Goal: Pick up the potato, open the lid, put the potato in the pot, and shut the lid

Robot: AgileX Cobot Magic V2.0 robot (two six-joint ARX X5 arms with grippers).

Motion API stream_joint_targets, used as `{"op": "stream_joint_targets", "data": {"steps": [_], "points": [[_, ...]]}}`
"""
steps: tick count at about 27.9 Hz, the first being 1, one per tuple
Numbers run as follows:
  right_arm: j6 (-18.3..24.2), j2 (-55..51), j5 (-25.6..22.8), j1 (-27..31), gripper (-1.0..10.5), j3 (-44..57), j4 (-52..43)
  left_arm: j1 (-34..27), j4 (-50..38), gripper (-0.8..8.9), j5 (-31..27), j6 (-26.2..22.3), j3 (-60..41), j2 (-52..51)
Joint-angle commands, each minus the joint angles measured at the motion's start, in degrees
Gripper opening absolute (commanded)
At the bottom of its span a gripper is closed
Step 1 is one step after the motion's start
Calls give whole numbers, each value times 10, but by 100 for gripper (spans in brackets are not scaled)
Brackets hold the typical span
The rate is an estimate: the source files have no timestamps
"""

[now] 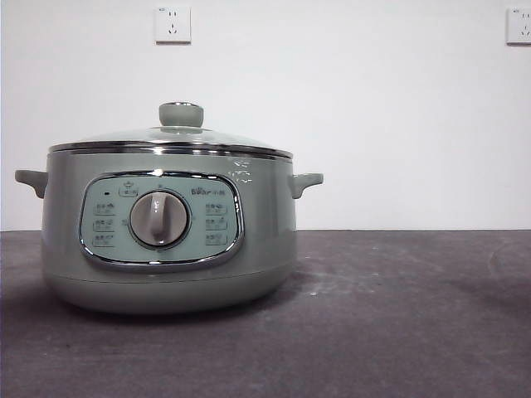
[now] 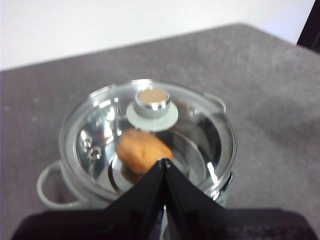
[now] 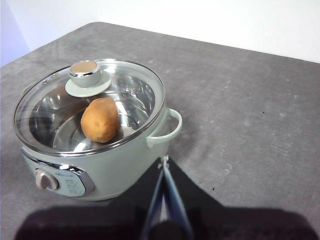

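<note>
The sage-green pot (image 1: 170, 240) stands on the dark table at the left of the front view. The glass lid (image 1: 170, 139) with its green knob (image 1: 181, 114) sits closed on it. The orange-brown potato (image 3: 100, 120) lies inside the pot under the lid; it also shows in the left wrist view (image 2: 142, 150). My left gripper (image 2: 163, 162) is shut and empty, held back from the pot and apart from the lid (image 2: 150, 135). My right gripper (image 3: 164, 160) is shut and empty, held back beside the pot (image 3: 100, 165). Neither arm shows in the front view.
The dark grey table (image 1: 398, 315) stretches to the right of the pot. A white wall with two sockets (image 1: 172, 25) stands behind. The pot's side handle (image 3: 167, 131) faces my right gripper.
</note>
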State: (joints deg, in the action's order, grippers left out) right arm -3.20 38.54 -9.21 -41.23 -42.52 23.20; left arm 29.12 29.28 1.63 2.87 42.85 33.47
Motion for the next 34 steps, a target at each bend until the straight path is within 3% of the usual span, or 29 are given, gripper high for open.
{"op": "stream_joint_targets", "data": {"steps": [1,8,11,16,25,34], "points": [[-6,0,-2,0,1,4,-4,2,6,-3,-1,4,-2,6],[-6,-1,-2,0,1,4,-4,3,12,-3,-1,4,-2,25],[-6,-1,-2,0,1,4,-3,-4,11,-3,-18,-54,-2,10],[-6,-1,-2,0,1,4,-3,-51,-7,-3,-9,-73,-16,-28],[-6,-1,-2,0,1,4,-3,-189,-160,-3,21,-72,-201,-183],[-6,-1,-2,0,1,4,-3,-267,-186,-3,46,-72,-362,-303]]}}
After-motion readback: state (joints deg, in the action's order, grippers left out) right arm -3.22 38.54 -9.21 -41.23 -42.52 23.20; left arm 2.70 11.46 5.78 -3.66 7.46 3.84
